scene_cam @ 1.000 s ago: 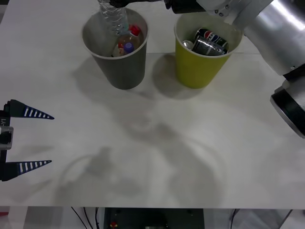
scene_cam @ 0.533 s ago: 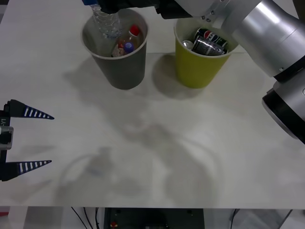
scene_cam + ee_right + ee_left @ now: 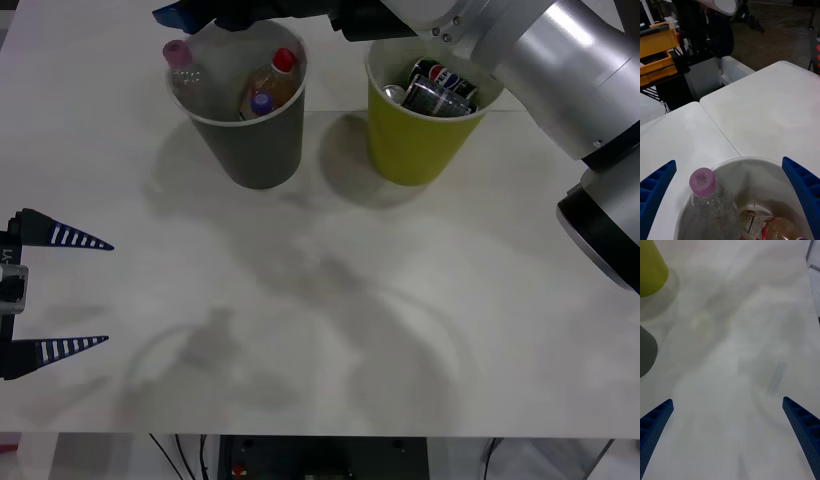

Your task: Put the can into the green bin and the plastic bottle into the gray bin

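Right hand (image 3: 730,195) is hanging open over the gray bin (image 3: 245,140); plastic bottle (image 3: 183,66) is leaning on the inside wall.

Right end effector (image 3: 730,195) extended forward, open; left end effector (image 3: 60,292) open.

The right gripper (image 3: 190,12) is cut off by the front view's upper edge, one blue fingertip and part of its dark body showing above the gray bin (image 3: 245,150). Below it, the plastic bottle (image 3: 711,204) sinks behind the bin's wall, its lower body hidden. The cans (image 3: 437,88) in the green bin (image 3: 420,140) are half hidden by its rim.
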You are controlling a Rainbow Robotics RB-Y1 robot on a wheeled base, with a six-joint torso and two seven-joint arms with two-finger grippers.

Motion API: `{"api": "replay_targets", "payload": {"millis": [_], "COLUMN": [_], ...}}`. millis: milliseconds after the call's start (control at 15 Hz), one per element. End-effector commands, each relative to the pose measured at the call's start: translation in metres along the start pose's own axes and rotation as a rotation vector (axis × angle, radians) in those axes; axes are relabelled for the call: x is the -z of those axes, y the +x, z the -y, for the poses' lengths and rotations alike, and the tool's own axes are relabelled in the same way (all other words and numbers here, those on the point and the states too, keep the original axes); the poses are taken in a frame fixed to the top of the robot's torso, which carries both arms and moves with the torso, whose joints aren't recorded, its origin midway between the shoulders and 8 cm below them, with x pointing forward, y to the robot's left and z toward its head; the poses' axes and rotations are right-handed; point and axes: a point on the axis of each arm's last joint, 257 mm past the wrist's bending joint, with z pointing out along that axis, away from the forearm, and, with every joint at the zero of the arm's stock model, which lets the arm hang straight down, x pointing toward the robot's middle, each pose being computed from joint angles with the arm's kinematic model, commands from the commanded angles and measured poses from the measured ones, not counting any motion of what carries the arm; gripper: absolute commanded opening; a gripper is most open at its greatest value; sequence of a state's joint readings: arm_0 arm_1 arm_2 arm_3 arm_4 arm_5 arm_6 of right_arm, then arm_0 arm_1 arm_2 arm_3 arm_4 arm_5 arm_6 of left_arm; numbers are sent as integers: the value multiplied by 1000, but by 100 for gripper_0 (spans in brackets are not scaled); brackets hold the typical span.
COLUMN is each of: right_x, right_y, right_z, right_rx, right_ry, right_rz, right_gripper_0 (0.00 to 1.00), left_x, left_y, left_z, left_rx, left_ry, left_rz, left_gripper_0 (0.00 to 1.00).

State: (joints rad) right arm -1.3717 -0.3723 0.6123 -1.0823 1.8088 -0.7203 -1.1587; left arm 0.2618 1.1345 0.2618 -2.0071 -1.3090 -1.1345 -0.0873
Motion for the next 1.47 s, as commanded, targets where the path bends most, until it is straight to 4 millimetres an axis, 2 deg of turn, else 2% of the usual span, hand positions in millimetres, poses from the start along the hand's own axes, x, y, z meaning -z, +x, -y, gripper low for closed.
{"api": "replay_targets", "payload": {"millis": [67, 333, 600, 867, 1067, 1467], "right_x": [23, 83, 140, 200, 237, 299], "right_y": [1, 23, 42, 82, 112, 166], "right_z": [0, -1, -11, -24, -32, -41], "right_rx": [11, 25, 51, 75, 108, 197], "right_ry": [-40, -95, -127, -146, -139, -207], "right_rz": [-35, -94, -89, -90, -131, -164], "right_gripper_0": [100, 100, 100, 100, 100, 100], "left_x": [0, 0, 0, 0, 0, 0], "left_y": [0, 0, 0, 0, 0, 0], "left_z": [0, 0, 0, 0, 0, 0], "left_rx": [0, 0, 0, 0, 0, 0], "left_ry": [0, 0, 0, 0, 0, 0], "left_rz": [0, 0, 0, 0, 0, 0], "left_gripper_0": [100, 100, 100, 100, 100, 100]}}
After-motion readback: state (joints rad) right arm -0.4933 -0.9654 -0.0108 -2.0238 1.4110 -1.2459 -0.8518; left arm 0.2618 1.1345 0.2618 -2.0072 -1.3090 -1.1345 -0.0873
